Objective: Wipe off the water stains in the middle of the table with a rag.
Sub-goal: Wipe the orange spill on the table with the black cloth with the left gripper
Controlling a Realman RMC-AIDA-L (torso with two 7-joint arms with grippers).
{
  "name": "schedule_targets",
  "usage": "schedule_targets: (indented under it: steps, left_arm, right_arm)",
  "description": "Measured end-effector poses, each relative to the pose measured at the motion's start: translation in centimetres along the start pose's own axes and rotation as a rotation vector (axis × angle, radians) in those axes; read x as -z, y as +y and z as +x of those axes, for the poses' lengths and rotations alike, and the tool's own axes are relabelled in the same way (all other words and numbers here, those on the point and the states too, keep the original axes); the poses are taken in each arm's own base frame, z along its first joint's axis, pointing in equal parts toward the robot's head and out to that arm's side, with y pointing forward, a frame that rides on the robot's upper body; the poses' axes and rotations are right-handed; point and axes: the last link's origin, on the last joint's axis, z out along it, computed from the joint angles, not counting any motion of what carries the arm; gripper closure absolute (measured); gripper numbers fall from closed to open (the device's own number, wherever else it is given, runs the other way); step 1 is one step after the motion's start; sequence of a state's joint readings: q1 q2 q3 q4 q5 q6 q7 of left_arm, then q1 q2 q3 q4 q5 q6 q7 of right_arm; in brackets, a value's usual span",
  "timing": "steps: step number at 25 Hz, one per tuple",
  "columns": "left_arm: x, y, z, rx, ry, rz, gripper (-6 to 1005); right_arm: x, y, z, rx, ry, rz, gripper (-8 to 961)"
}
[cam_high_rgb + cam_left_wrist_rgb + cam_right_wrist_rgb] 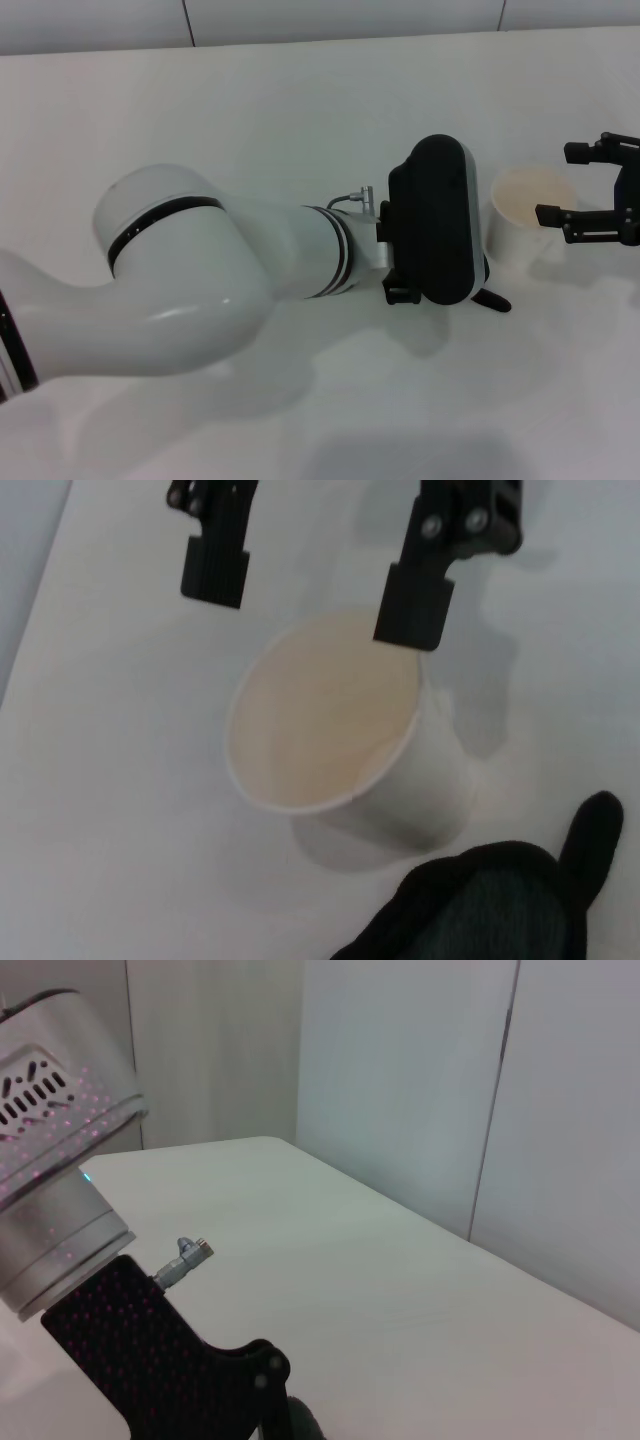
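Note:
The black rag shows only as a pointed corner (492, 299) poking out from under my left gripper's black body (432, 220), low over the middle of the white table (250, 120). In the left wrist view the rag (490, 905) lies just in front of a white cup (330, 720). The water stains are hidden. My right gripper (555, 183) is open and empty at the cup's right side (520, 225), one finger over the rim. It also shows in the left wrist view (315, 590).
My big white left arm (190, 260) lies across the table's left and centre. The right wrist view shows that arm's wrist (60, 1210), bare tabletop (400, 1300) and a pale wall beyond the table's edge.

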State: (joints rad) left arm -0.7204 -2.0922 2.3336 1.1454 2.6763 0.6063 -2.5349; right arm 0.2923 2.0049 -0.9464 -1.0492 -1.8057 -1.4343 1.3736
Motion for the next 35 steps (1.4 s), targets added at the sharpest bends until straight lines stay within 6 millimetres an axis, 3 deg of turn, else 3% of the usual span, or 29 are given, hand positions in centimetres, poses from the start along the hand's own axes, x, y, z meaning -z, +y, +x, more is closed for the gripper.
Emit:
schedule_targets:
  steps: [4,12,17,25,30,35]
  left_arm:
    - [0.2,-0.9,-0.6,0.026,-0.013,0.021,923]
    - [1.5,-5.3,-4.4,0.244,-0.096,0.114,917]
    - [2.1,-7.1,-6.0,0.348,-0.119,0.148,914]
    - [2.7,-7.4,-6.1,0.414,-0.137,0.114,909]
    - [4.5,-7.4,-5.3,0.491,-0.165,0.058,905]
    - [6.3,-8.0,-6.0,0.621,-0.232,0.015,902]
  right_arm:
    - [0.0,0.0,0.1,-0.002,0.002,0.001,85]
    - [0.0,0.0,0.0,-0.001,0.0,-0.001,85]
    - [-0.1,0.0,-0.1,0.0,0.0,-0.001,86]
    - [-0.2,-0.2,-0.1,0.003,0.003,0.003,85]
    - [-0.1,-0.2,-0.1,0.003,0.005,0.005,85]
    - [-0.1,-0.2,-0.1,0.004,0.005,0.007,85]
